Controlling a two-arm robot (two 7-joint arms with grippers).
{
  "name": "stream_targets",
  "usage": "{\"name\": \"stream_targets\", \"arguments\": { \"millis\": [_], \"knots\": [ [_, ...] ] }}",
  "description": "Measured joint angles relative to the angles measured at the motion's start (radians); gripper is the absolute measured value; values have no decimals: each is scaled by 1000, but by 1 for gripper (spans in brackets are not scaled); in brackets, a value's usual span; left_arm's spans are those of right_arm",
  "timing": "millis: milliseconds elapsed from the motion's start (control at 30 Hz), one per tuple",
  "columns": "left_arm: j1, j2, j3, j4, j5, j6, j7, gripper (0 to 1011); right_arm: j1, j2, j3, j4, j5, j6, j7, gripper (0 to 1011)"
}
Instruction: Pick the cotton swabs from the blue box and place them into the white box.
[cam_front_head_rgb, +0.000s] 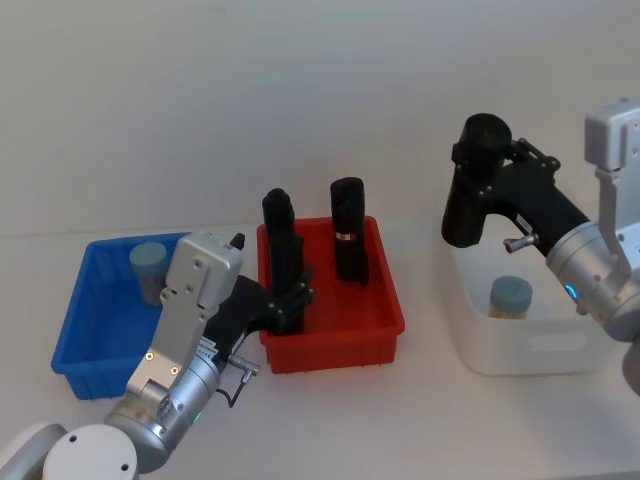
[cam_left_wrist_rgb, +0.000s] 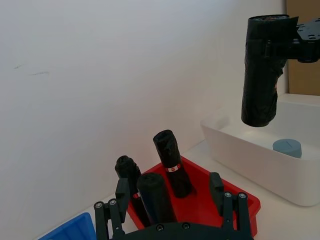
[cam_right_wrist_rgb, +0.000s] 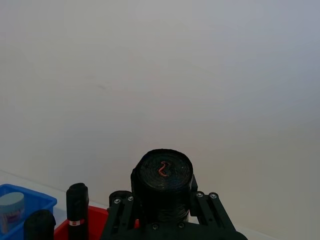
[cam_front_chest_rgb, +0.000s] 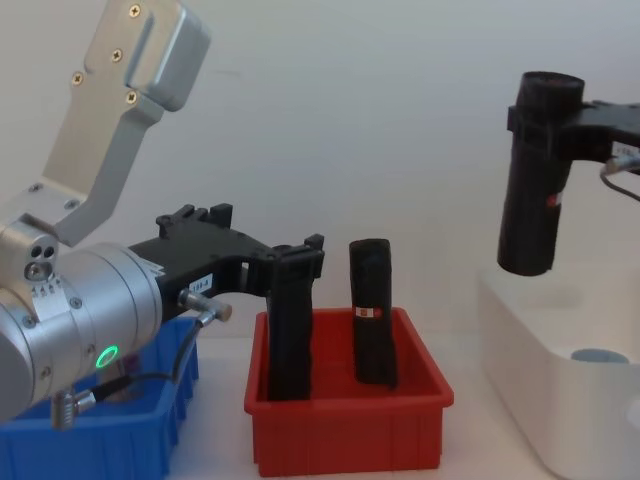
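Observation:
One cotton swabs jar (cam_front_head_rgb: 150, 268) with a pale blue lid stands in the blue box (cam_front_head_rgb: 75, 320) at the left. Another jar (cam_front_head_rgb: 510, 297) sits inside the white box (cam_front_head_rgb: 530, 350) at the right. My right gripper (cam_front_head_rgb: 490, 150) hangs above the white box, shut on a tall black roll (cam_front_head_rgb: 465, 215) that it holds upright. My left gripper (cam_front_head_rgb: 295, 300) is open over the red box (cam_front_head_rgb: 340, 340). Its fingers (cam_left_wrist_rgb: 112, 215) straddle a black roll (cam_left_wrist_rgb: 155, 197) standing there, with a gap on one side.
A second black roll with a red-and-white band (cam_front_head_rgb: 348, 240) stands at the back of the red box, which sits between the blue and white boxes. Bare white table lies in front of the boxes. A plain wall is behind.

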Motion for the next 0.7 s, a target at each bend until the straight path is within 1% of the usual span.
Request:
{"name": "stream_targets", "arguments": {
  "millis": [233, 700],
  "knots": [
    [0, 0, 0, 0, 0, 0, 0, 1004, -24, 15, 7, -16, 3, 25, -13, 486],
    [0, 0, 0, 0, 0, 0, 0, 1004, -57, 25, 8, -3, 11, 56, -17, 486]
  ]
}}
